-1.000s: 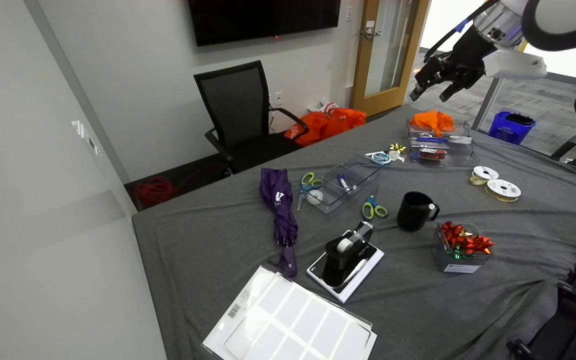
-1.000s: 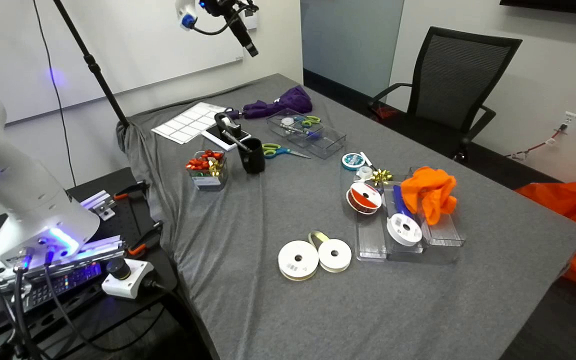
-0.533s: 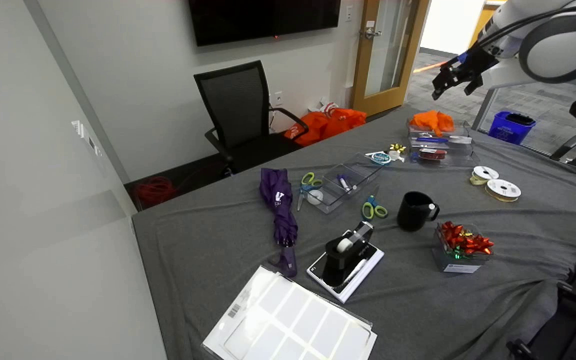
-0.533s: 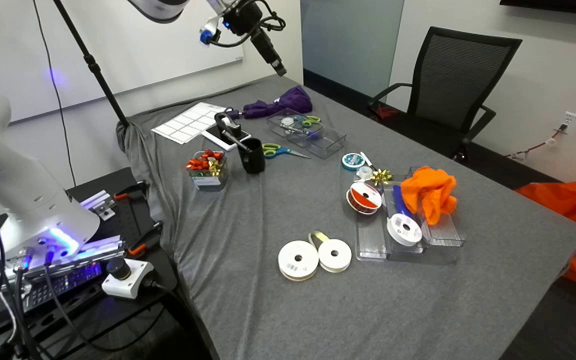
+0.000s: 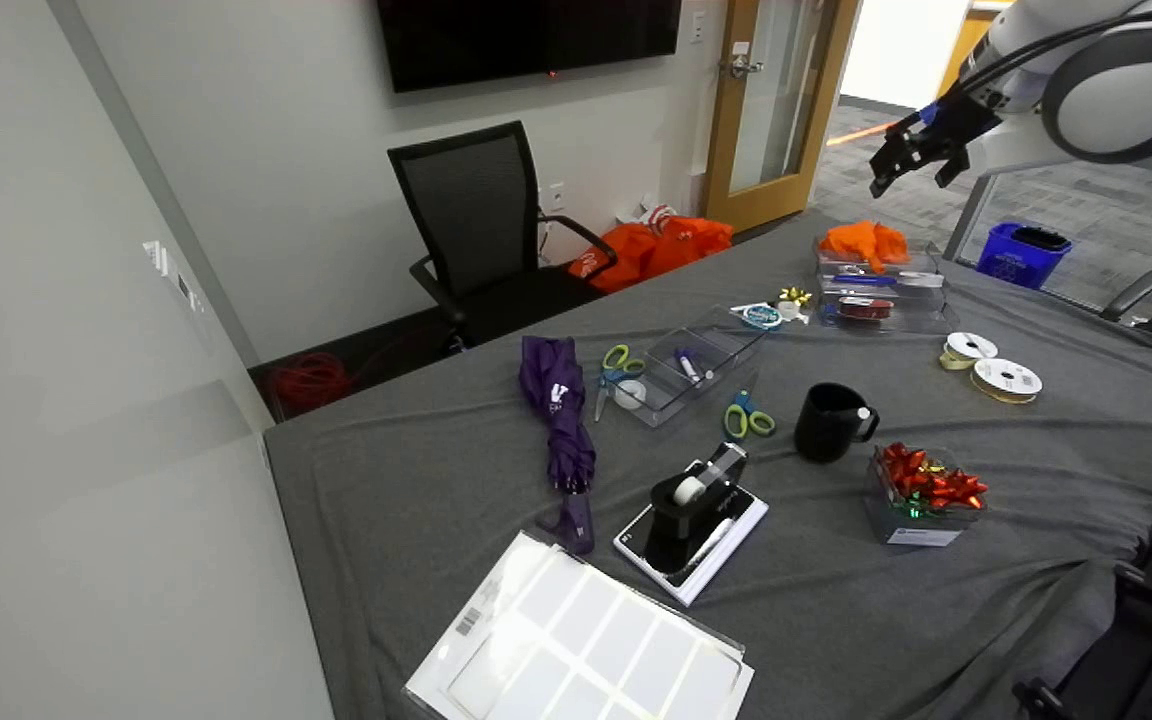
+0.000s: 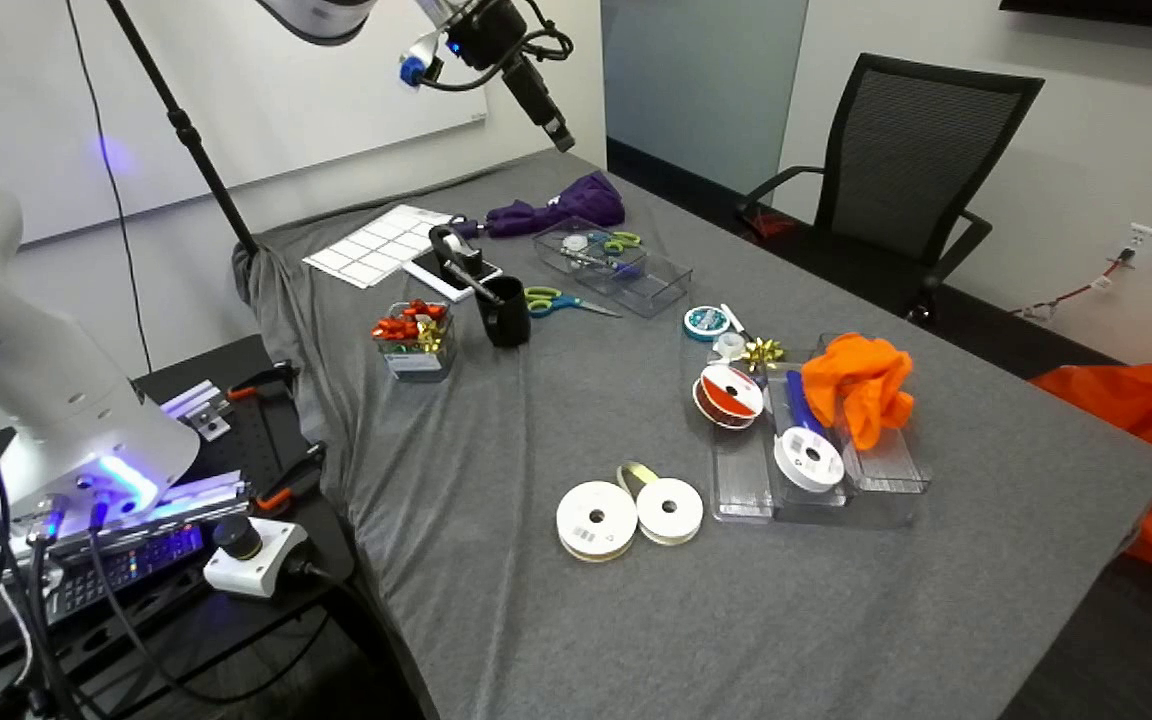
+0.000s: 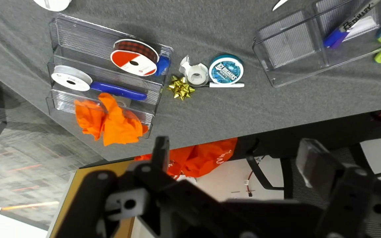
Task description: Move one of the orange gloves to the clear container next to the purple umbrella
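Hanging clear of the table [image 6: 526, 450], the gripper [image 7: 237, 154] is seen spread wide. The orange gloves [image 6: 854, 382] are bunched over an outer compartment of a clear tray [image 6: 742, 488]. Well apart from them, the clear container [image 6: 658, 290] is set near the purple umbrella [image 6: 586, 203].

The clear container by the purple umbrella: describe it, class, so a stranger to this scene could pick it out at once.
On the gray-covered table, find the folded purple umbrella. Beside it sits the clear container, low and divided. It holds a Redimark marker, while the clear organizer farther along carries the orange glove.
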`<state>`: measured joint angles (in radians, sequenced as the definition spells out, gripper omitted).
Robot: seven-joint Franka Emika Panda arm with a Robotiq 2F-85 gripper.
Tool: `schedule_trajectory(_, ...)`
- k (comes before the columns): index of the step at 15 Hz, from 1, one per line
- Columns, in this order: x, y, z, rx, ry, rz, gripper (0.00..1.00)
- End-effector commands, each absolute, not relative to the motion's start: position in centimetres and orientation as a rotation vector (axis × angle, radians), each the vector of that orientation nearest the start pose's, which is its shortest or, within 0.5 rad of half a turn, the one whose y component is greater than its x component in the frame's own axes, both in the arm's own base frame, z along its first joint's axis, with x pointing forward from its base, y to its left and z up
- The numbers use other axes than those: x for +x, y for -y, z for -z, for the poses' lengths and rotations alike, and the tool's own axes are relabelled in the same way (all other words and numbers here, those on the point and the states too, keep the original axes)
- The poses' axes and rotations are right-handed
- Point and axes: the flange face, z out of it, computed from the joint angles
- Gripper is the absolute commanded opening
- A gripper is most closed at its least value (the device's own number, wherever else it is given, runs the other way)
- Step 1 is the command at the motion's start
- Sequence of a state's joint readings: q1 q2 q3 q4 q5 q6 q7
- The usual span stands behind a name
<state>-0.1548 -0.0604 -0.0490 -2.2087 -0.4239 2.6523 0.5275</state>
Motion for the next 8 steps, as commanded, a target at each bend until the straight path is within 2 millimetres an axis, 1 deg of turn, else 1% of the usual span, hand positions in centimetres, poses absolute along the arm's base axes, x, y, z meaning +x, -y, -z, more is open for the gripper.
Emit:
schedule_trajectory(1, 55.8, 11.1, -45.6, -3.153, -0.673, 0.869, 1.0)
schedule_trajectory(4, 58.5, 13.6, -44.3, -3.128, -0.765, 0.868, 1.0)
schedule_trajectory(5, 59.7, 14.8, -43.7, -3.126, -0.81, 0.862, 1.0)
schedule_trajectory(8, 62.6, 17.6, -42.4, -3.117, -0.918, 0.826, 1.0)
